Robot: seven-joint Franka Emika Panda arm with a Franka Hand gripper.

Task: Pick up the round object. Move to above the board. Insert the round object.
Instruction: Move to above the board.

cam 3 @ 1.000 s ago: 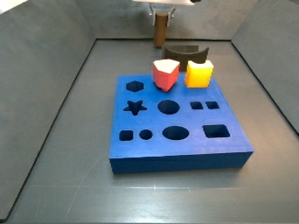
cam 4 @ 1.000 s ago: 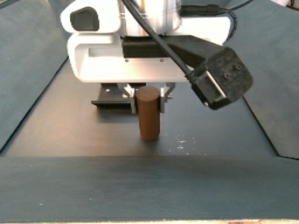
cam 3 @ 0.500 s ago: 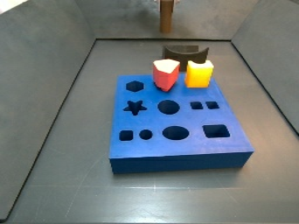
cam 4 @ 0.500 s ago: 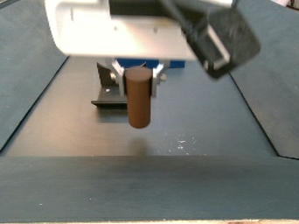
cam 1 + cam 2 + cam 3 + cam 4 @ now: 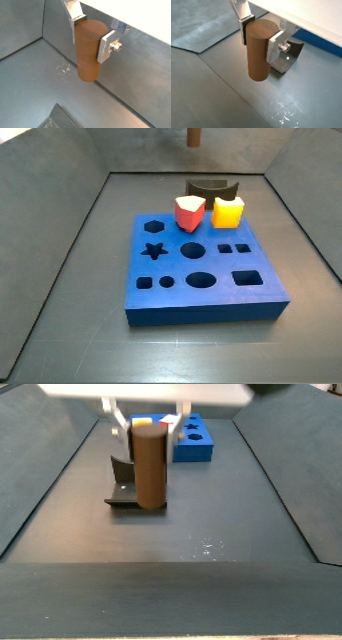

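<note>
Your gripper is shut tight on the brown peg, high above the counter and well away from the blue board. The peg looks straight, I think. If it tilts or slips, it could catch on the hole's edge.

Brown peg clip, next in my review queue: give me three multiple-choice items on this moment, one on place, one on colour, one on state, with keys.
1. Where is the round object?
A. In a board hole
B. Lifted between the claw's fingers
C. Lying on the floor

2. What colour is the block beside the red block at the back of the board?
A. Yellow
B. Green
C. White

3. The claw is:
A. Open and empty
B. Out of view
C. Shut on the peg

Answers: 1 B, both wrist views show it off the floor; 2 A, the yellow block stands there; 3 C, plates press both sides.
</note>
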